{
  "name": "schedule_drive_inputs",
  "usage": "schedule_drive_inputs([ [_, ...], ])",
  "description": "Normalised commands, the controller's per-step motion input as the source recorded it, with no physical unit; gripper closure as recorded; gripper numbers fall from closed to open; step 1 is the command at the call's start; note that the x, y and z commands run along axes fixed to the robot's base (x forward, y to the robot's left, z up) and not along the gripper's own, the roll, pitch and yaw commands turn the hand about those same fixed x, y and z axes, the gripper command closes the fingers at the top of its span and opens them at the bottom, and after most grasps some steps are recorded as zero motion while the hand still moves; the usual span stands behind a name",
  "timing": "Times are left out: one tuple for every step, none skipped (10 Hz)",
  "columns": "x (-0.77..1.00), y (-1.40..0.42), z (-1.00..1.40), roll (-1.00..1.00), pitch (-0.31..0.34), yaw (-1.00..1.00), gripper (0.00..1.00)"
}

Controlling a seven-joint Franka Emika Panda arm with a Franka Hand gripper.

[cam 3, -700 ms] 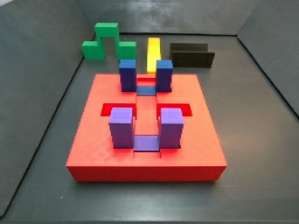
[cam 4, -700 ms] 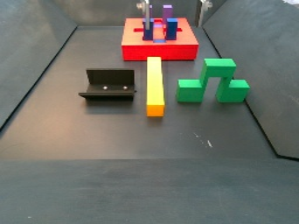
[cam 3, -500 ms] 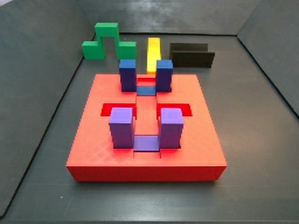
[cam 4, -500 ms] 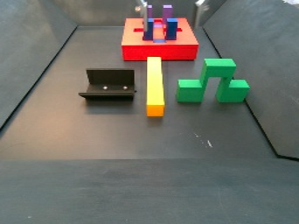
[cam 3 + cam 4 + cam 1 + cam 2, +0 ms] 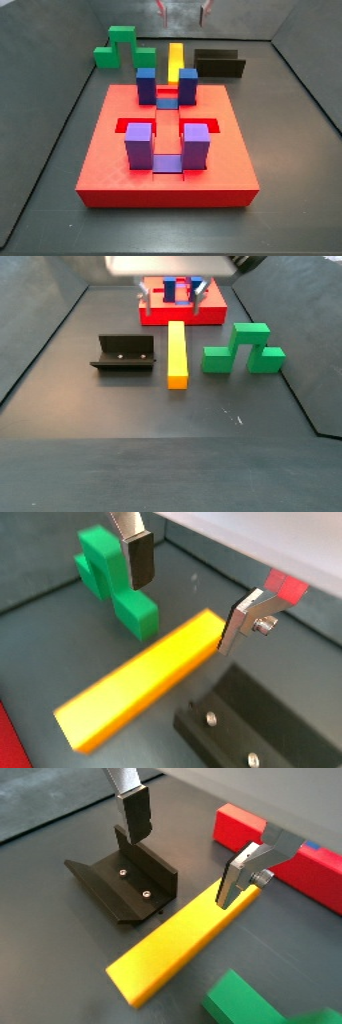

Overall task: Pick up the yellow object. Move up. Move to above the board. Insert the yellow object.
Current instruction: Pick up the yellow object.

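While the gripper [image 5: 194, 587] hangs above the floor with its two silver fingers spread wide and nothing between them, the yellow object [image 5: 144, 678] lies flat beneath it on the dark floor, untouched; in both wrist views the bar runs under the gap between the fingers, and in a wrist view one finger [image 5: 242, 872] appears over the bar's far end while its mate sits over the fixture's side. In a side view the gripper [image 5: 171, 300] shows at the top of the frame, its fingertips hanging over the near edge of the board [image 5: 213, 314] and the far end of the bar [image 5: 177, 352]; in a side view the gripper [image 5: 185, 10] is only just visible at the upper edge, above the bar's far end [image 5: 177, 56].

The yellow bar lies lengthwise between the fixture [image 5: 124, 354] on one side and the green stepped block [image 5: 243, 348] on the other, close to each but touching neither; one end of it lies just beside the board, the other, shading to orange, points away from it; the fixture [image 5: 123, 875] shows two small screws on its flat base.

The red board [image 5: 107, 165] sits flat on the floor, carrying two blue posts [image 5: 147, 83] near the bar's end and two purple posts [image 5: 138, 146] farther from it, with a recessed channel running between the pairs; the green block [image 5: 120, 47] and the fixture [image 5: 219, 63] stand beyond it, either side of the bar.
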Motion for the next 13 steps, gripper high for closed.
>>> schedule_drive_inputs([
  [0.15,-0.02,-0.55,0.0,-0.04,-0.03,0.0],
  [0.0,0.0,-0.51,0.0,-0.02,-0.09,0.0],
  [0.0,0.0,-0.5,0.0,-0.031,-0.09,0.0],
  [-0.01,-0.04,-0.56,0.0,-0.059,-0.03,0.0],
  [0.0,-0.1,-0.5,0.01,-0.04,0.0,0.0],
  [0.0,-0.08,-0.41,0.04,0.0,0.0,0.0],
  [-0.03,-0.04,-0.35,0.04,0.0,-0.01,0.0],
  [-0.09,-0.02,-0.35,0.07,0.0,-0.04,0.0],
  [-0.14,0.0,-0.31,0.08,0.0,-0.08,0.0],
  [-0.23,0.0,-0.28,0.08,0.0,-0.15,0.0],
  [-0.24,0.0,-0.24,0.04,0.0,-0.2,0.0],
  [-0.3,0.0,-0.1,0.01,-0.007,-0.26,0.0],
  [-0.21,0.0,-0.02,0.0,-0.024,-0.22,0.0],
])
